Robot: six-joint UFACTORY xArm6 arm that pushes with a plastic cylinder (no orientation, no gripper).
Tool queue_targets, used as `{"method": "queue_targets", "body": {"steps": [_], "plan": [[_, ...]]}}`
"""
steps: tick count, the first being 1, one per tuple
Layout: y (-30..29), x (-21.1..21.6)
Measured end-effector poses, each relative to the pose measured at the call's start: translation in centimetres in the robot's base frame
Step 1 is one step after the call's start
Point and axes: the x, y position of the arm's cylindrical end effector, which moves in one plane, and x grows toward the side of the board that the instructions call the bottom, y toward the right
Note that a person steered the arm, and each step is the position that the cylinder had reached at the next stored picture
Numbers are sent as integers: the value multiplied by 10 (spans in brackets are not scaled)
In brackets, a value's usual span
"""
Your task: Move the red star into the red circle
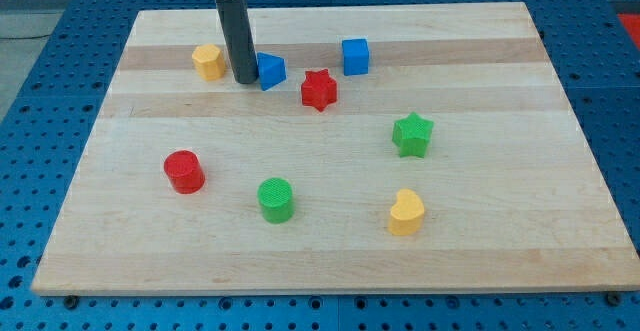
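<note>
Eight blocks sit on the board (90, 221); my tip (243, 79) is a bare rod with nothing to open or close, planted touching the blue triangular block (271, 71) with the yellow block (208, 61) at its other side. Just right lies the red star (319, 90), well apart from the red circle (184, 171) toward the view's bottom left, so I judge the tip must get round to the star's upper right. No writing or labels are readable.

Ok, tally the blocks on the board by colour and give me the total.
Red: 2, the red star and red circle
Blue: 2
Green: 2
Yellow: 2
Total: 8
</note>
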Motion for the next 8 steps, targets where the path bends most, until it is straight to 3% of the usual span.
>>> {"method": "queue_targets", "body": {"steps": [1,3,6,8], "plan": [[17,1],[118,-18],[106,66],[71,97]]}}
